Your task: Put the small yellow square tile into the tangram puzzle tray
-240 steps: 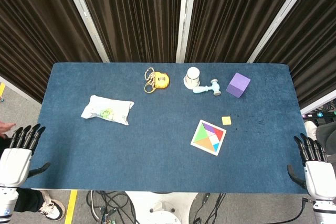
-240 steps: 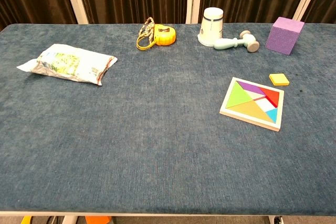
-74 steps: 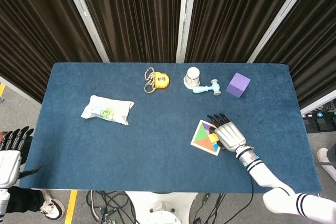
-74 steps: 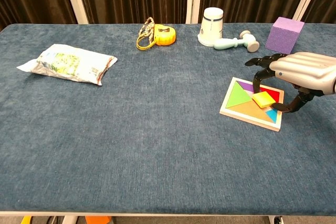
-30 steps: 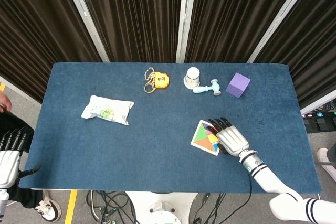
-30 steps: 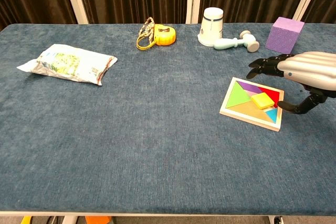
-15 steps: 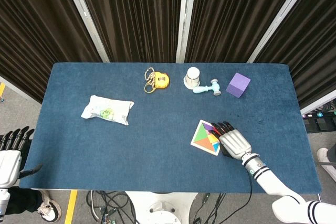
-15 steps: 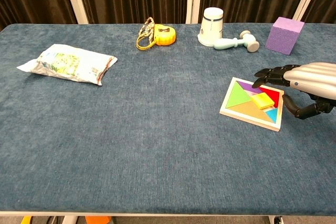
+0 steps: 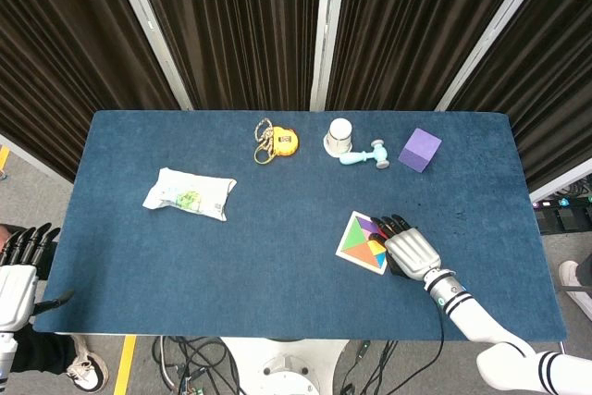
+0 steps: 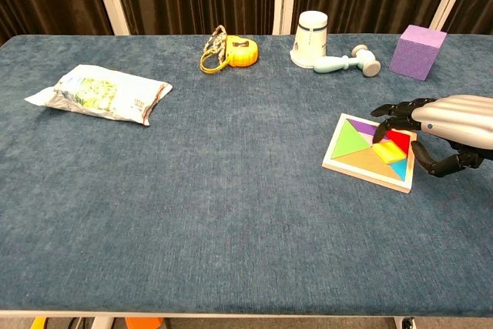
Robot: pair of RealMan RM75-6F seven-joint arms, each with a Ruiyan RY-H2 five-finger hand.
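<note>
The tangram puzzle tray (image 10: 366, 178) lies right of centre on the blue table, with coloured pieces in it. The small yellow square tile (image 10: 384, 152) lies inside the tray among them, near its right side. My right hand (image 10: 451, 130) hovers at the tray's right edge with its fingers stretched out, and one dark fingertip (image 10: 379, 138) reaches down to the tile's far edge. From the head view, the right hand (image 9: 413, 251) covers the right corner of the tray (image 9: 359, 265), and the tile (image 9: 376, 247) shows beside it. My left hand (image 9: 15, 277) hangs off the table's near left corner with fingers apart, holding nothing.
A snack bag (image 10: 100, 92) lies at the left. Along the back stand a yellow tape measure (image 10: 231, 52), a white cup (image 10: 310, 38), a pale toy hammer (image 10: 347, 62) and a purple cube (image 10: 417, 51).
The tile went from the table into the tray and was let go. Over the last second the right hand drew back, then edged in again, a fingertip coming down onto the tile.
</note>
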